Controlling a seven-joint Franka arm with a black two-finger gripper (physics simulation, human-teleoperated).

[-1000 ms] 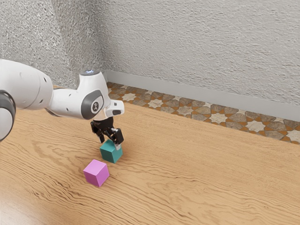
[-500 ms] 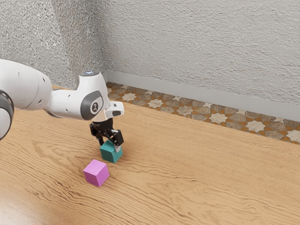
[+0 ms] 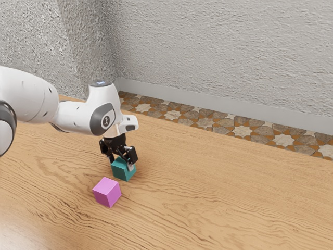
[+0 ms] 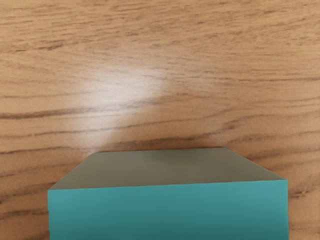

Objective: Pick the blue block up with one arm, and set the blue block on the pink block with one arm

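Note:
The blue block (image 3: 123,171), teal in colour, rests on the wooden table (image 3: 223,198). My gripper (image 3: 121,160) is directly over it, its black fingers open and reaching down at either side of the block's top. In the wrist view the blue block (image 4: 167,210) lies close under my hand. The pink block (image 3: 106,191) sits on the table a short way in front of the blue one, toward the exterior view's left, apart from it and from the gripper.
The table's far edge runs diagonally behind the arm. Beyond it lie a patterned tile floor (image 3: 229,124) and grey textured walls (image 3: 218,47). Bare wood stretches to the exterior view's right.
My hand has sunk a little lower over the blue block. Neither block has moved.

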